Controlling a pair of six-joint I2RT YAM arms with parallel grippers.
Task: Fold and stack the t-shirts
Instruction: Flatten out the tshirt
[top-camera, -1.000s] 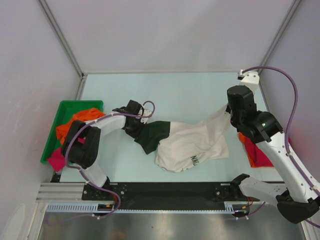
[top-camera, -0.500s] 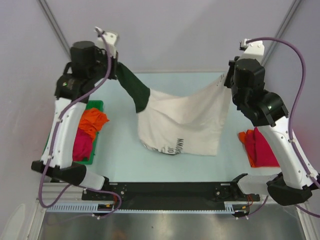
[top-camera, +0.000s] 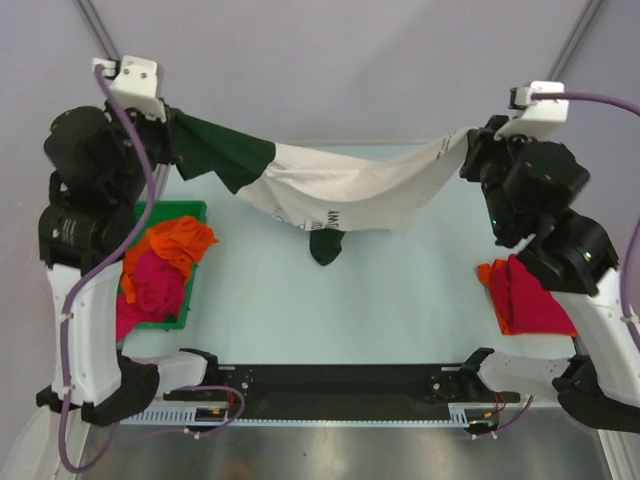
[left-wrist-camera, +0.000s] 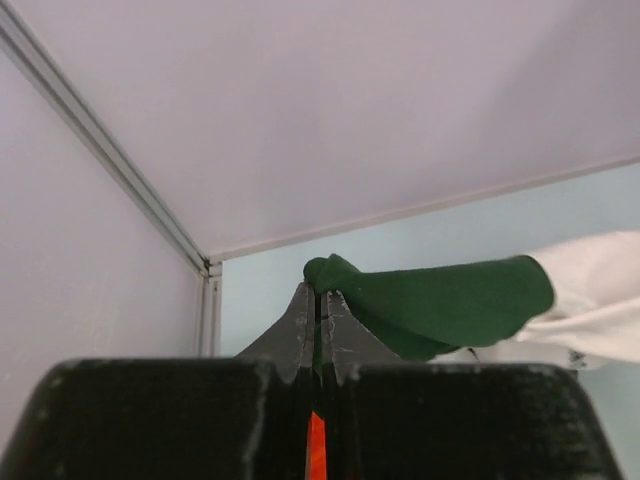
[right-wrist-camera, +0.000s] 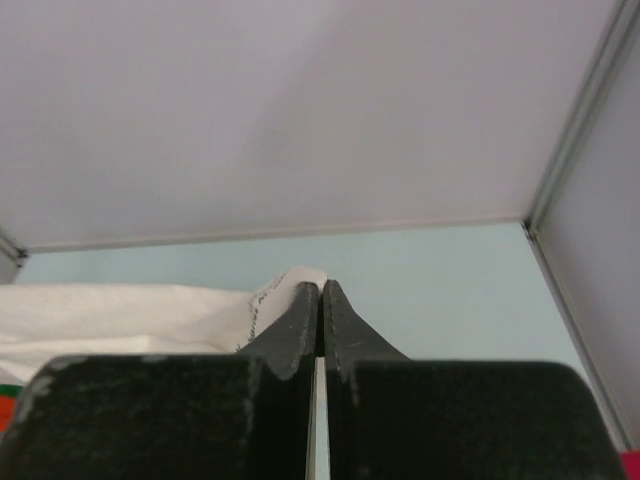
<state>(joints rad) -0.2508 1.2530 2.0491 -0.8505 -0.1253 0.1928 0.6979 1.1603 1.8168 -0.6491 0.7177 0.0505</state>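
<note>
Both arms stand tall over the far half of the table (top-camera: 400, 300), wrists high and turned toward each other, with the cream t-shirt (top-camera: 340, 185) strung between them like a hammock. The left arm (top-camera: 85, 300) rises steeply from its base at the near left corner. Its elbow is folded back near the left wall, and the left gripper (top-camera: 168, 118) is pinched tight on the end of a dark green sleeve (top-camera: 225, 155). The left wrist view shows the fingertips (left-wrist-camera: 305, 310) pressed together on a fold of green cloth. The right arm (top-camera: 570, 250) mirrors it at the far right, and the right gripper (top-camera: 468, 142) is closed on the cream hem. From its wrist camera the jaws look fully together, with a sliver of fabric between them. The shirt sags in the middle, hanging clear of the table, and its second green sleeve (top-camera: 325, 245) dangles below with part of the black print showing. An orange tee (top-camera: 175, 240) and a magenta-pink tee (top-camera: 155, 285) lie heaped in the green bin (top-camera: 170, 207) on the left. A crimson tee (top-camera: 525, 300) lies on the table at the right, on top of an orange garment (top-camera: 492, 272) — beneath the right arm.
</note>
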